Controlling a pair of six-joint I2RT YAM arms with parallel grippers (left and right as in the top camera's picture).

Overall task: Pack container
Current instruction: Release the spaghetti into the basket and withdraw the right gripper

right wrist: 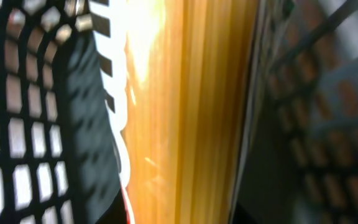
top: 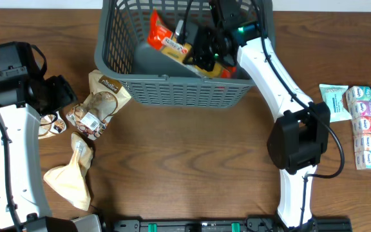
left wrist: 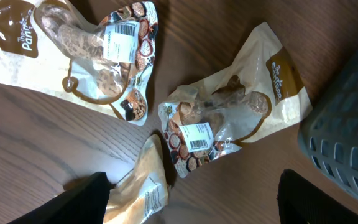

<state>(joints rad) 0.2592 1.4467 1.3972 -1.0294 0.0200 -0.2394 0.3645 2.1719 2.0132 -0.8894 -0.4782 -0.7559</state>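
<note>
Container (top: 172,93): dark grey lattice basket on the desk (top: 192,161) at the top centre of the overhead view, front wall facing the arms. An orange-red packet (top: 165,40) is tilted inside it in the right gripper, reaching from left to right.

Right hand (top: 206,55) is down inside the container, on the middle of that packet, with its arm reaching in over the right wall. The right wrist view is blurred: the same packet, yellow-orange with long thin strands (right wrist: 191,112), fills the frame, lattice wall (right wrist: 17,124) behind it. This hand is nearly closed on it; I cannot tell if it is starting to release.

Left hand (left wrist: 194,196) hovers over the desk left of the container, fingers (left wrist: 95,199) spread wide, gripping nothing. Below it are cream-and-brown snack bags:
- a barcoded bag (left wrist: 229,124) just beside the container corner (left wrist: 347,137)
- a second barcoded bag (left wrist: 92,56), well apart from the container
- a plain cream bag (left wrist: 145,186), close beside the first bag's lower edge

Far right of the desk, well apart from the container: a teal packet (top: 333,102) touching a row of tissue packs (top: 368,127).
</note>
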